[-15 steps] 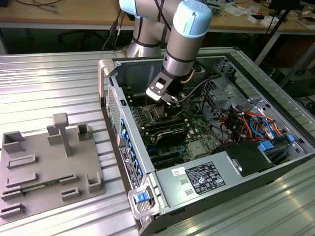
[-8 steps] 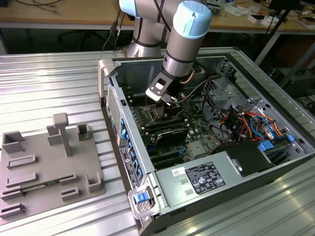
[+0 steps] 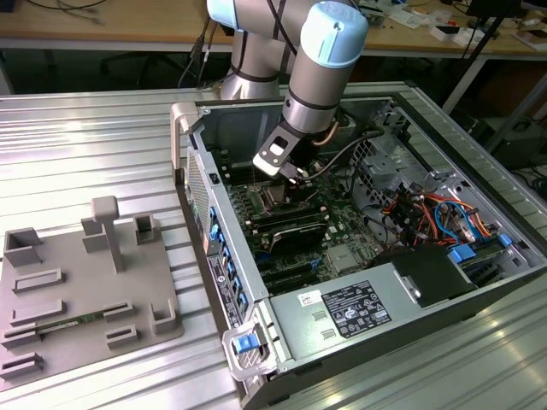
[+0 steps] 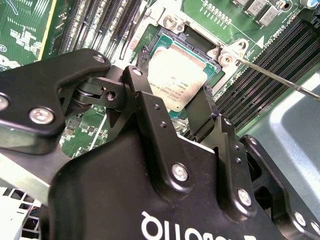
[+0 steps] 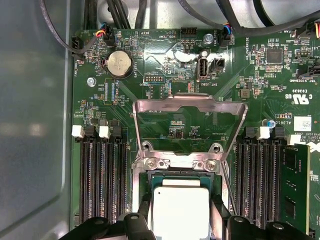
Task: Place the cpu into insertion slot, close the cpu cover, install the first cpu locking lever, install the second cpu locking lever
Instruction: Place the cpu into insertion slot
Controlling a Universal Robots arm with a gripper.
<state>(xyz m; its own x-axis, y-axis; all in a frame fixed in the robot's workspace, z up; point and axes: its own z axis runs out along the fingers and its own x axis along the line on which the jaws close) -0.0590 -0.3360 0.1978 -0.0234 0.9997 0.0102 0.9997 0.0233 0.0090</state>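
Both wrist views show my gripper (image 4: 172,86) shut on the cpu (image 4: 176,70), a dull silver square held by two opposite edges between the black fingers (image 4: 145,100). The cpu (image 5: 180,207) sits level in or just over the insertion slot (image 5: 165,175); contact with the slot floor is hidden. The cpu cover (image 5: 190,106), a thin silvery frame, stands swung open on its hinge beyond the slot. A thin wire locking lever (image 4: 280,81) runs free beside the slot. In the exterior view my gripper (image 3: 293,177) reaches down into the open computer case (image 3: 224,256).
Black memory slots (image 5: 97,175) flank the slot on both sides, and a memory stick (image 5: 295,185) stands nearby. Cable bundles (image 3: 427,213) and a power supply (image 3: 355,309) fill the case's right part. A grey fixture plate (image 3: 77,282) lies on the ribbed metal table at the exterior view's left.
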